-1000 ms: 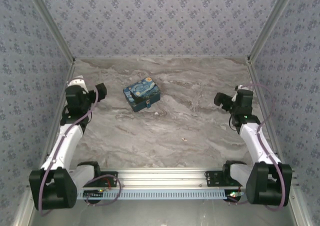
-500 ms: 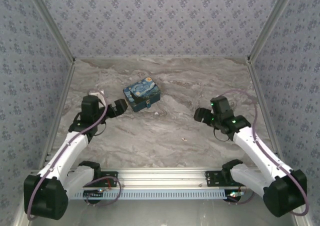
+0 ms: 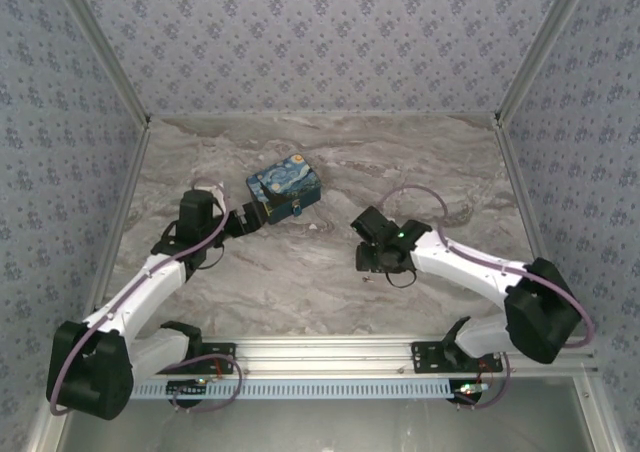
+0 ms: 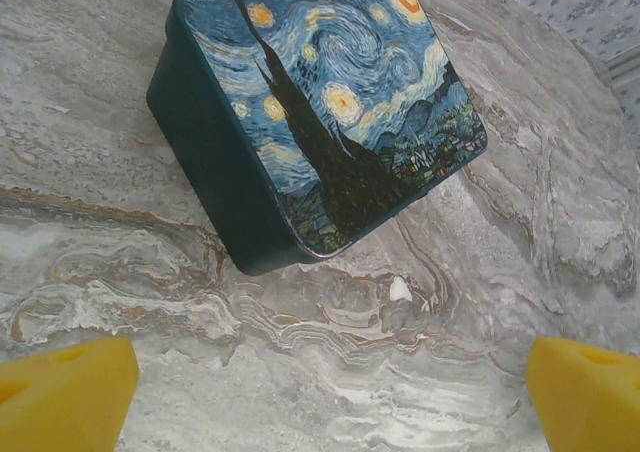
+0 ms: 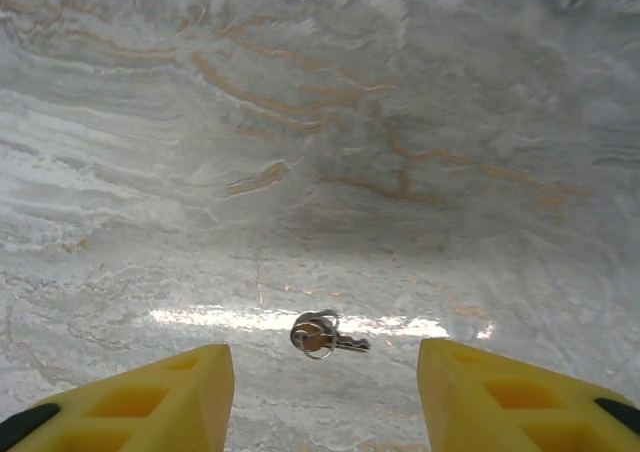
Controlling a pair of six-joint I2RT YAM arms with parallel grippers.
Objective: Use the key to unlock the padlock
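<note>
Marbled grey table [image 3: 320, 152], with floral-papered walls [image 3: 320, 42] on three sides.

Top view: a box [image 3: 284, 186] printed with the Starry Night painting sits left of centre, toward the far half of the table and turned at an angle. A small pale fitting [image 3: 297, 209] shows on its near face; it is too small for me to confirm as the padlock. My left gripper [image 3: 250, 218] is low, just beside the box's near-left corner and pointing at it. My right gripper [image 3: 368, 256] is near the table's middle, well apart from the box, angled down at the surface.

Left wrist view: my yellow fingertips [image 4: 62, 400] stand at the two bottom corners, spread wide with nothing between them. The box lies ahead, lid up, one dark side wall facing me, clear of the fingers. A small white fleck [image 4: 399, 289] lies on the marble near its closest corner.

Right wrist view: the key [image 5: 320, 335], on a ring, lies flat on the marble, between and just ahead of my right fingertips [image 5: 140, 397], touching neither. The jaws stand partly apart, holding nothing
</note>
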